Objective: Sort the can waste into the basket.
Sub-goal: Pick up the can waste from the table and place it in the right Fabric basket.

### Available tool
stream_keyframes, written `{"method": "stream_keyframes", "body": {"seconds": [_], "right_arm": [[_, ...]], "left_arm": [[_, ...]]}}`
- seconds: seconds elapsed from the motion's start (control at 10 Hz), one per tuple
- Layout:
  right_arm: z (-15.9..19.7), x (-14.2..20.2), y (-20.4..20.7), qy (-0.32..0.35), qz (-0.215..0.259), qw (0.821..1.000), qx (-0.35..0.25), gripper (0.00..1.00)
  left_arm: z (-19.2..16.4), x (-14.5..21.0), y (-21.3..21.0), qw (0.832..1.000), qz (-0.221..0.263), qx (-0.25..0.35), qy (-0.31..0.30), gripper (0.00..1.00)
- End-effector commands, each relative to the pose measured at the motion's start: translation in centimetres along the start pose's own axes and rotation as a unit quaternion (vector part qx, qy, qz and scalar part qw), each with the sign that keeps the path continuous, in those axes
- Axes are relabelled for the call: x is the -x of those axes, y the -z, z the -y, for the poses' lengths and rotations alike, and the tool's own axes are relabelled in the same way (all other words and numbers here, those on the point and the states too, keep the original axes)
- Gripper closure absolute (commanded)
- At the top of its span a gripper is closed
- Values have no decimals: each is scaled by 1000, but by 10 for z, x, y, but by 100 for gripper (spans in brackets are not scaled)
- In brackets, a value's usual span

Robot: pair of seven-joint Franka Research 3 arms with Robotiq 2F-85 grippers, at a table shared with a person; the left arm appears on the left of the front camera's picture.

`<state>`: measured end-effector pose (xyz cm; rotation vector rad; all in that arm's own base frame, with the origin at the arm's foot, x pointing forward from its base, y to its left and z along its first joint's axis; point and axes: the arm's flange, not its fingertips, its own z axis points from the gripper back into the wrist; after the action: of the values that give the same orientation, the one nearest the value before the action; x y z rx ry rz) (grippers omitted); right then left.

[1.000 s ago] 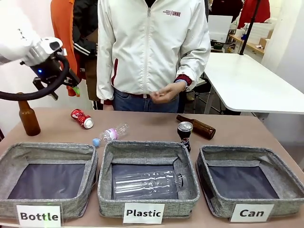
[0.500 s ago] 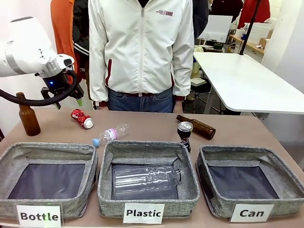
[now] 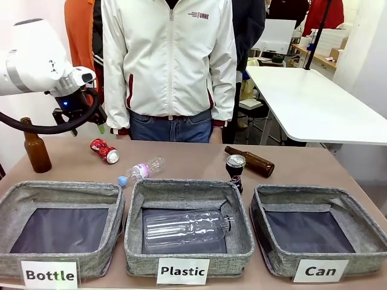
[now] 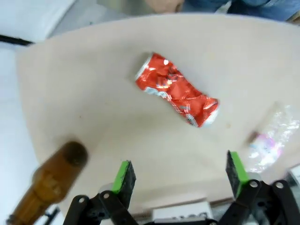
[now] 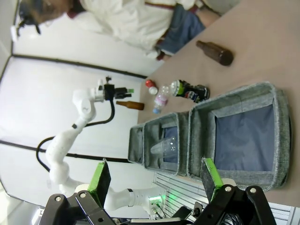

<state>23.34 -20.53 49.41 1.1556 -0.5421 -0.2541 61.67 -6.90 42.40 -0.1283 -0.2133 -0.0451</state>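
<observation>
**A:** Where are the cans?

**B:** The red can [image 3: 104, 151] lies crushed on the table [image 3: 181, 158], far left. It has a plastic bottle [image 3: 142, 169] just to its right and a standing brown bottle [image 3: 36, 148] to its left. The dark can [image 3: 235, 171] stands upright at the far right corner of the Plastic basket [image 3: 181, 188].

**A:** And the Can basket?

**B:** The Can basket [image 3: 302, 196] is near right, well apart from the red can.

**A:** The grippers?

**B:** The left gripper [image 4: 180, 171] hangs above the red can, jaws spread wide, gripping nothing. The right gripper [image 5: 154, 176] is also spread wide with nothing in it, raised off the table.
</observation>
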Motion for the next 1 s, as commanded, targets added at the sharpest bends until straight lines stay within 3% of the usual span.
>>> {"method": "stream_keyframes", "body": {"seconds": [0.0,0.1,0.2,0.3,0.5,0.7,0.9], "right_arm": [[-1,-2,-1,-12,5,1000,-13,0],[-1,-2,-1,-12,5,1000,-13,0],[-1,-2,-1,-12,5,1000,-13,0],[-1,-2,-1,-12,5,1000,-13,0],[-1,-2,-1,-12,5,1000,-13,0],[-1,-2,-1,-12,5,1000,-13,0],[-1,-2,-1,-12,5,1000,-13,0]], "left_arm": [[-11,-7,-6,979,65,-103,165,0],[-7,-8,-5,952,92,-139,255,0],[-2,-14,4,887,88,-164,423,0],[3,-21,12,828,64,-132,541,0],[13,-32,21,738,24,-67,671,0],[6,-36,15,641,-2,-49,766,0],[11,-48,17,572,0,-28,820,0]]}}
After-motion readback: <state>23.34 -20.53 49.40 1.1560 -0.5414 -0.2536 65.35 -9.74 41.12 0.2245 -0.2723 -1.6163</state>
